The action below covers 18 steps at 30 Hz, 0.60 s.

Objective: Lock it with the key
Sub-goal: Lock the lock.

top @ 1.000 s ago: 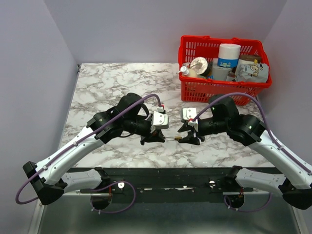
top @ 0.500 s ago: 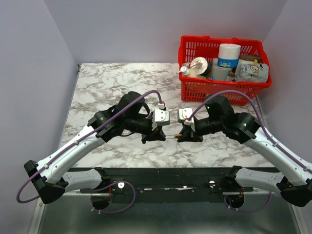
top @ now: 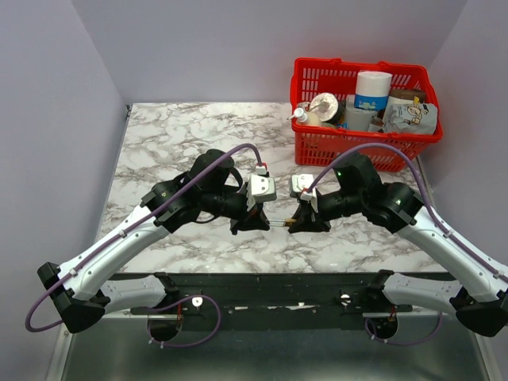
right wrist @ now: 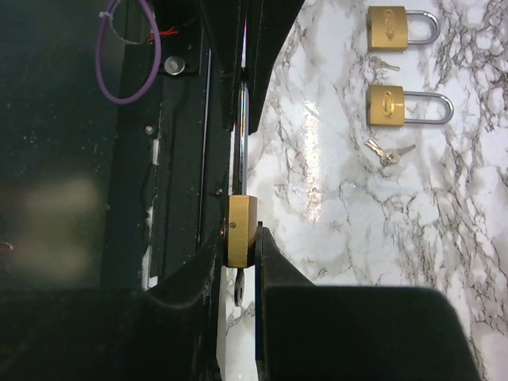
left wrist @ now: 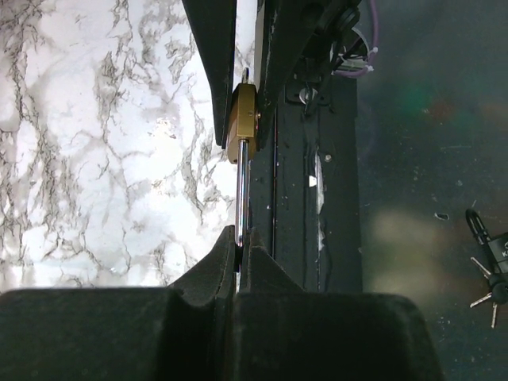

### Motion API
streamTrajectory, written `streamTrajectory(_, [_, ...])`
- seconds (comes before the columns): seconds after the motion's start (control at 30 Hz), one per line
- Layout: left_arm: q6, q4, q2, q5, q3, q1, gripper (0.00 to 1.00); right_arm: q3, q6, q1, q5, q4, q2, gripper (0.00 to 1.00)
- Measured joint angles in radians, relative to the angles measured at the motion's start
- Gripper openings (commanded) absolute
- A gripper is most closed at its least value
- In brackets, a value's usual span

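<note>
Padlock above table near edge; basket back-right.

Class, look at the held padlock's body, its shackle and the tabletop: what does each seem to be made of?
Padlock body: likely brass, with a golden satin sheen. Shackle: probably polished steel, bright mirror-like silver. Tabletop: marble-look white with grey veins and glossy glare; whether stone or laminate cannot be told.

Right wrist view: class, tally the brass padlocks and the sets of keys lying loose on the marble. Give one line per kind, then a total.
Brass padlocks: 2 (upper padlock; lower padlock)
Loose key sets: 2 (upper key set; lower key set)
Total: 4
</note>
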Motion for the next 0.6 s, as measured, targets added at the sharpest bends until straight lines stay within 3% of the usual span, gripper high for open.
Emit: streamTrajectory(0.6, [-0.030,0.024,-0.028,-0.015,-0.039,-0.032,0.00,0.021,0.026,-0.010,-0.107,-0.058,0.053,0.01])
